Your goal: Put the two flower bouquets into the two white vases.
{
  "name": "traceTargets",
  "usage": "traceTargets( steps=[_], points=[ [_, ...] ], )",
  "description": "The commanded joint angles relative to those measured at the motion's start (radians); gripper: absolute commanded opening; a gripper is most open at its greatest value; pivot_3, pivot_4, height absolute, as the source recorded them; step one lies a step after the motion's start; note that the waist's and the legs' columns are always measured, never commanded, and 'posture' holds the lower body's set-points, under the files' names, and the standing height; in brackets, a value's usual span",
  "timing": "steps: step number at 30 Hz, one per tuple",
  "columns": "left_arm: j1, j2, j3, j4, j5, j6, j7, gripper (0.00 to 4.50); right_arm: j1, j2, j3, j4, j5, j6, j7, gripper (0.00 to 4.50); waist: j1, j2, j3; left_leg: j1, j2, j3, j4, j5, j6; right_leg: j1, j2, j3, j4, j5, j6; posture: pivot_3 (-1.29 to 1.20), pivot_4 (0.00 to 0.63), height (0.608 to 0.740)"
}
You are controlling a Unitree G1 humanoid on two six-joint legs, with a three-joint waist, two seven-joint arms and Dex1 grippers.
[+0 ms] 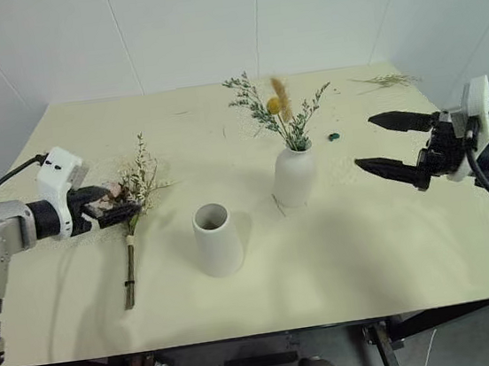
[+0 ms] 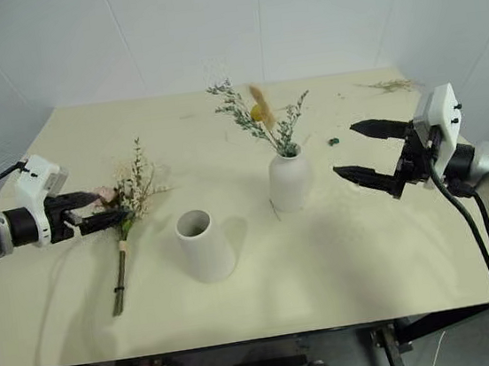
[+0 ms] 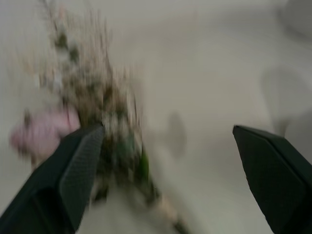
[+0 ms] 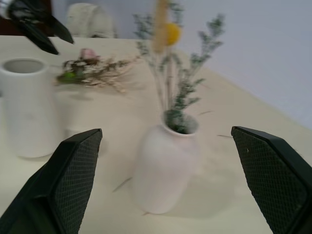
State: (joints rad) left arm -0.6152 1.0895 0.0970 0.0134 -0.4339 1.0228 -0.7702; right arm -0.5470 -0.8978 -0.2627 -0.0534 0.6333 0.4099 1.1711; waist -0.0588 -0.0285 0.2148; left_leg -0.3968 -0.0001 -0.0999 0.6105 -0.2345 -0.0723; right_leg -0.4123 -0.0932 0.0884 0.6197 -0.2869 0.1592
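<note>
Desk (image 1: 369,248), pale yellow, seen from above by the head camera. At its centre stands the narrow-necked vase (image 1: 294,175), already holding the thin sprig bunch (image 1: 279,112) with its yellow ball flower. At about 8 o'clock from it, just beside, stands the wide-mouthed vase (image 1: 216,238), upright and empty. The big bouquet (image 1: 132,201) lies flat at about 9 o'clock from that empty vase, pink rose end toward the left gripper (image 1: 111,205), brown-bound stems trailing toward the desk's near edge.

The left gripper hovers at the flower heads with its jaws spread wide, holding nothing. The right gripper (image 1: 396,142) hangs at about 3 o'clock from the filled vase, well apart from it, jaws equally wide and empty.

Likely risks: closing on the blossoms rather than the bound stems could crush the rose or shed petals, and a grip that high would probably leave the stems swinging, which makes finding the vase mouth harder. A low swing past the empty vase could tip it (it looks light).

The left wrist view, though blurred, shows a pink bloom (image 3: 44,134) next to one finger (image 3: 73,170), a closeness the head views only hint at. The right wrist view shows the sprig stems seated inside the neck, and the other gripper beyond the empty vase.
</note>
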Motion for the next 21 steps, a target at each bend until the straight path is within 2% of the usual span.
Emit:
traceTargets(
  steps=[1, 5, 9, 13, 19, 21],
  points=[
    [-0.022, 0.050, -0.083, -0.066, 0.043, 0.184, 0.048, 4.50, 0.029, -0.088, -0.023, -0.079, 0.070, 0.056, 0.118, 4.48, 0.002, 0.000, 0.000, 0.000, 0.000, 0.000, 0.000, 0.000, 0.000, 0.000, 0.000, 0.000, 0.000, 0.000, 0.000, 0.00, 0.150, 0.740],
    [-0.012, 0.056, -0.135, -0.128, 0.051, 0.353, 0.096, 4.50, 0.020, -0.138, -0.009, -0.095, 0.081, 0.072, 0.185, 4.48, 0.005, -0.001, 0.001, -0.001, -0.001, 0.000, 0.001, 0.000, 0.000, 0.000, 0.000, 0.000, -0.001, 0.000, 0.000, 0.00, 0.150, 0.740],
    [-0.016, -0.025, -0.095, -0.158, 0.046, 0.471, 0.167, 4.50, -0.006, -0.161, 0.024, -0.117, 0.097, 0.104, 0.227, 4.48, 0.005, -0.002, 0.002, -0.001, -0.001, 0.000, 0.001, 0.000, 0.000, 0.000, -0.001, 0.000, -0.001, 0.000, 0.000, 0.00, 0.150, 0.740],
    [-0.032, -0.158, -0.052, -0.183, 0.050, 0.574, 0.242, 4.50, -0.013, -0.145, 0.039, -0.145, 0.111, 0.117, 0.229, 4.48, 0.006, -0.002, 0.002, -0.002, -0.001, 0.000, 0.001, 0.000, 0.000, 0.000, 0.000, 0.000, -0.001, 0.000, 0.001, 0.00, 0.150, 0.740],
    [-0.033, -0.273, -0.036, -0.158, 0.076, 0.592, 0.345, 4.50, 0.019, -0.138, 0.028, -0.214, 0.176, 0.166, 0.224, 4.48, 0.015, -0.002, 0.002, -0.002, -0.001, -0.001, 0.003, 0.000, 0.000, 0.000, -0.001, 0.000, -0.001, 0.000, 0.001, 0.00, 0.150, 0.740],
    [-0.016, -0.269, -0.051, -0.159, 0.079, 0.583, 0.351, 4.11, 0.019, -0.137, 0.021, -0.230, 0.197, 0.175, 0.223, 4.50, 0.017, -0.002, 0.002, -0.002, -0.001, -0.001, 0.003, 0.000, 0.000, 0.000, -0.001, 0.000, 0.000, 0.000, 0.001, 0.00, 0.150, 0.740]
  ],
)
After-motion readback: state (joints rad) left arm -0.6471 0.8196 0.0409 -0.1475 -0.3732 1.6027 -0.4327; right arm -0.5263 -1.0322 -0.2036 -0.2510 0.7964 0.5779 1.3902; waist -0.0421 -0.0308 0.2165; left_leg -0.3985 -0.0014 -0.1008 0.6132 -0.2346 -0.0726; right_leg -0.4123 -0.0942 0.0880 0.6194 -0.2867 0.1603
